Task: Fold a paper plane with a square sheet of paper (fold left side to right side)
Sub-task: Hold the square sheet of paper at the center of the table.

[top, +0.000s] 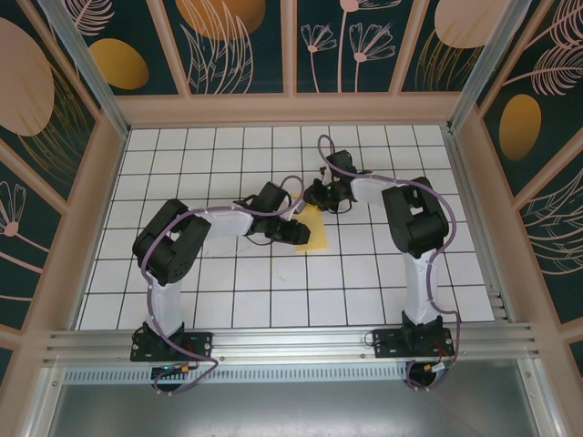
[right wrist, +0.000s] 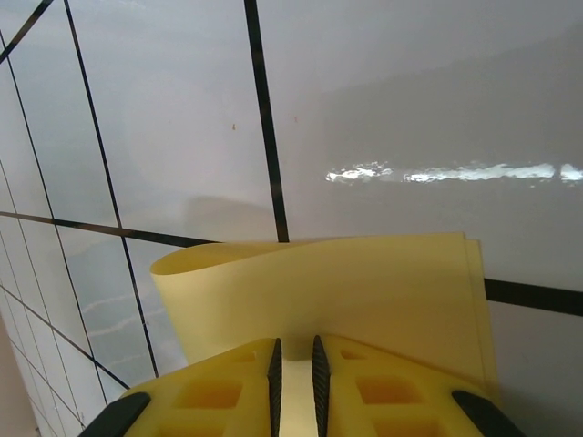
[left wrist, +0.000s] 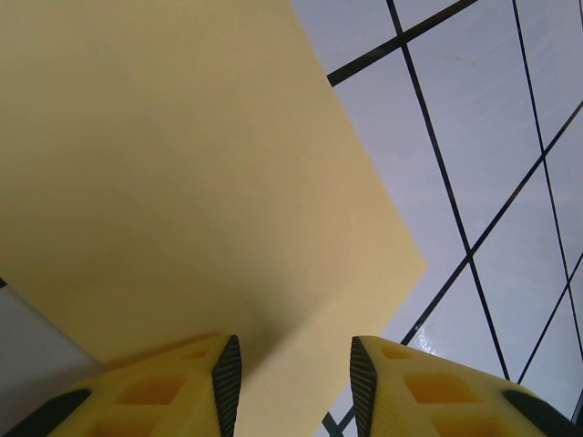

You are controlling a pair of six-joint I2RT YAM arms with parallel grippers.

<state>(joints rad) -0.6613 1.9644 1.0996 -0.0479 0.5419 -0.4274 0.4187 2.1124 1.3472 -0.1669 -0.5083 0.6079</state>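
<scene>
- Currently the right gripper [right wrist: 296, 360] has its jaws nearly together. It is over the square sheet of paper [right wrist: 364, 291], which curls over in a soft loop just ahead of the fingers.
- Meanwhile the left gripper [left wrist: 296, 369] stands partly open over the flat part of the yellow sheet, gripping nothing.
- Both grippers meet at the sheet near the middle of the white grid table [top: 228, 155].
- Judged progress: the first side-to-side fold looks under way but uncreased, and every later plane fold remains.
</scene>
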